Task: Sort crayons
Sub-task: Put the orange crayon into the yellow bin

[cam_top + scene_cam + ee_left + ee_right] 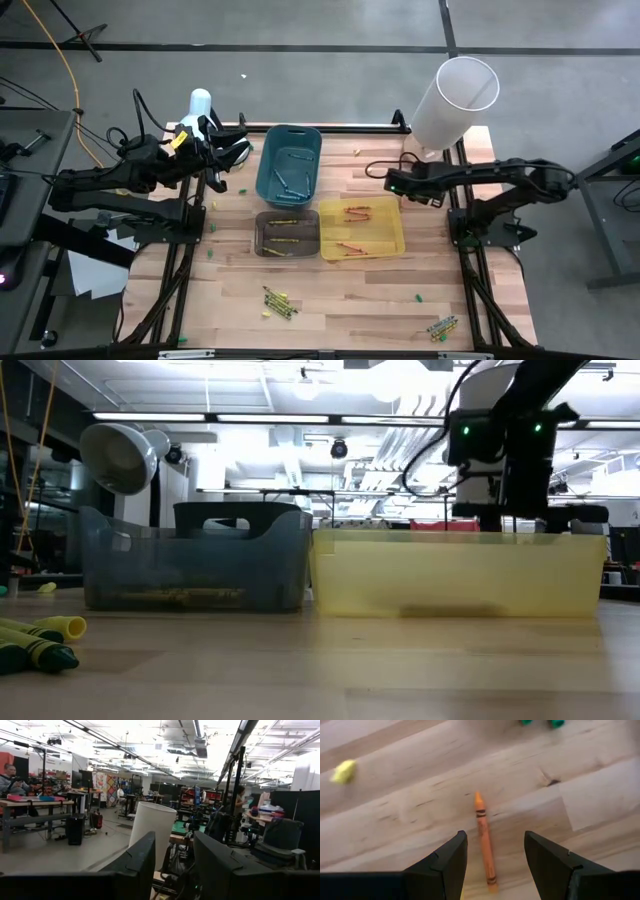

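The wooden table is seen from above, and the yellow bin near its middle is taken as the landmark. Behind and to the right of that bin a tall white cylinder stands at the table's far edge. A teal bin sits behind and to the left of the yellow bin, and a dark grey bin is set just beside its left wall. The left gripper is held well to the left of the yellow bin, beyond the teal bin, with its fingers partly apart and nothing seen between them. The right gripper hangs just behind the yellow bin's far right corner, partly open and empty, and an orange crayon lies on the wood below the gap. Red-orange crayons lie inside the yellow bin. A loose cluster of green and yellow crayons lies in front and to its left, and another small group in front and to its right.
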Controlling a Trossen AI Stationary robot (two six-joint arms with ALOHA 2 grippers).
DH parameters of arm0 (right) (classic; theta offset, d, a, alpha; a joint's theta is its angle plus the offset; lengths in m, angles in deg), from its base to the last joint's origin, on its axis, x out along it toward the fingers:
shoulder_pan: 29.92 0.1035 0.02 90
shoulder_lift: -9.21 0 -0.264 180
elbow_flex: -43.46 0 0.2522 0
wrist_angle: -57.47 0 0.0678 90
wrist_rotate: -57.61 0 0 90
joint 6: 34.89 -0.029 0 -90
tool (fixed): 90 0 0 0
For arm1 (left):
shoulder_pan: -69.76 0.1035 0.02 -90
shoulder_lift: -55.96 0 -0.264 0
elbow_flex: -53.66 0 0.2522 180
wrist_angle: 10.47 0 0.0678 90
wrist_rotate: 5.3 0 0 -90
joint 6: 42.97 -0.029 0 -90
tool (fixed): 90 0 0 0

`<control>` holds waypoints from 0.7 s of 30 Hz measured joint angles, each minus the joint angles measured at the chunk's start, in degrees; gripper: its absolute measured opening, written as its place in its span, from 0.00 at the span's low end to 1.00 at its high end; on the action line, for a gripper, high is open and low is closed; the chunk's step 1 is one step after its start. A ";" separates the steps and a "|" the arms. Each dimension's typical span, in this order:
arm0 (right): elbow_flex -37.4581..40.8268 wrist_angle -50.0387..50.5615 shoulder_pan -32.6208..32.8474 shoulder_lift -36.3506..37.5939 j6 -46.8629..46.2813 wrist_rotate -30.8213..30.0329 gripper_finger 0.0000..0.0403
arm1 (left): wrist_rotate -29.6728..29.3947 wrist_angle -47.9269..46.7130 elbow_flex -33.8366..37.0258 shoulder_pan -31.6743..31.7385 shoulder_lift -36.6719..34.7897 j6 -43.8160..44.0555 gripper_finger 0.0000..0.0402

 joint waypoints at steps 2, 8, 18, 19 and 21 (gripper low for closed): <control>0.00 -0.28 -0.41 -1.59 -1.40 -0.02 0.47 | 0.00 0.00 0.00 0.01 0.00 -0.02 0.30; -0.02 -2.35 -0.93 -5.31 -2.87 0.37 0.47 | 0.02 0.02 0.00 0.01 0.00 -0.02 0.30; -0.02 -5.82 -5.62 -6.74 5.44 4.81 0.47 | 0.02 0.00 0.00 0.01 0.00 -0.09 0.30; -0.02 -5.85 -6.47 -6.74 6.60 5.47 0.47 | 0.02 0.00 0.00 0.00 0.00 -0.09 0.30; -0.02 -6.13 -8.13 -6.74 8.59 6.88 0.47 | 0.02 0.00 0.00 0.01 0.00 -0.11 0.30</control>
